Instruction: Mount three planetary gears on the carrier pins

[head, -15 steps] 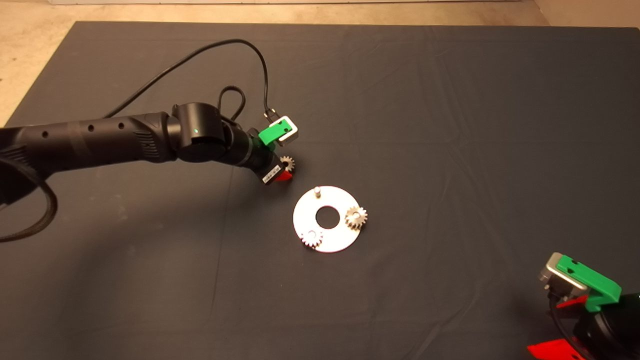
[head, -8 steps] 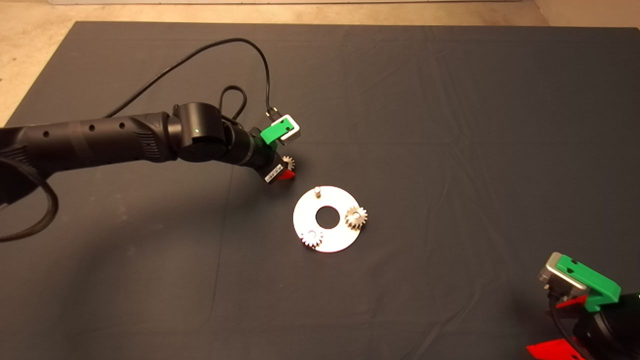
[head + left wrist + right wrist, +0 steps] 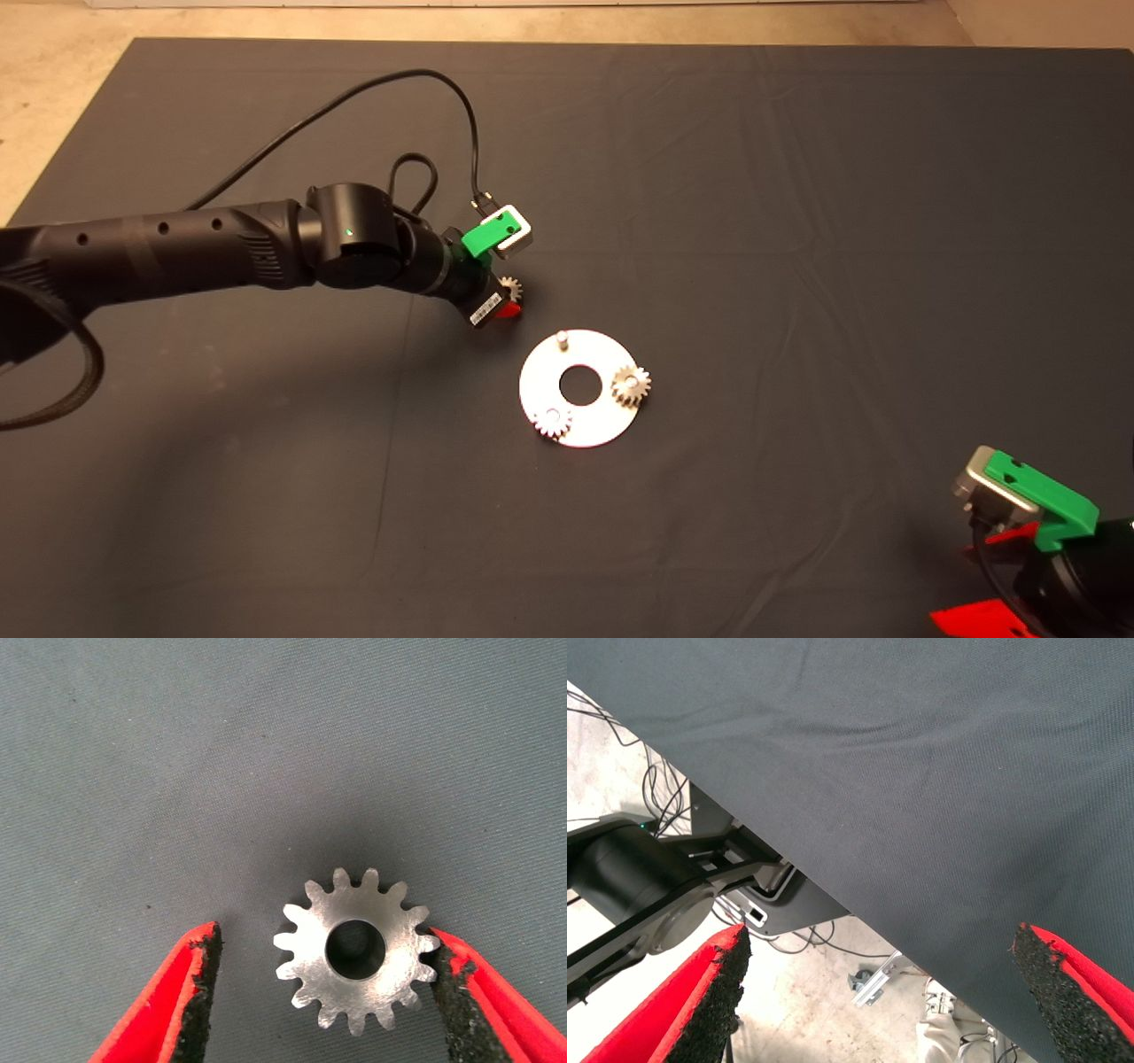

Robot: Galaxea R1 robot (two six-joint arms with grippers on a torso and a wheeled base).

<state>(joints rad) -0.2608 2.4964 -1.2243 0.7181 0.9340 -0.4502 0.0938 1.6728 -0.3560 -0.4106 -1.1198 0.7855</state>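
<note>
Left gripper (image 3: 505,306) sits low over the dark mat (image 3: 797,221), at about eleven o'clock from the pale disc (image 3: 580,421) and just off its rim. Its red fingers (image 3: 168,1001) are spread, straddling the one loose planetary gear (image 3: 354,948), which lies flat on the mat with its dark bore facing up. In the left wrist view the gear is off-centre in the gap: one black pad touches or nearly touches its teeth, while the other pad stands clear of it with bare mat between. Nothing is gripped yet.

On the disc, two more planetary gears are seated on carrier pins, one at about three o'clock (image 3: 631,386) and one at about seven o'clock (image 3: 551,423) around the round centre hole. The third carrier pin (image 3: 562,339) stands bare at about eleven o'clock, the side nearest the loose gear.

Right gripper (image 3: 877,992) is parked at the head view's lower right edge, well apart from the disc, fingers wide apart and holding nothing; its wrist view shows the mat's edge and, beyond it, floor with cables and part of a person's shoe (image 3: 943,1005).
</note>
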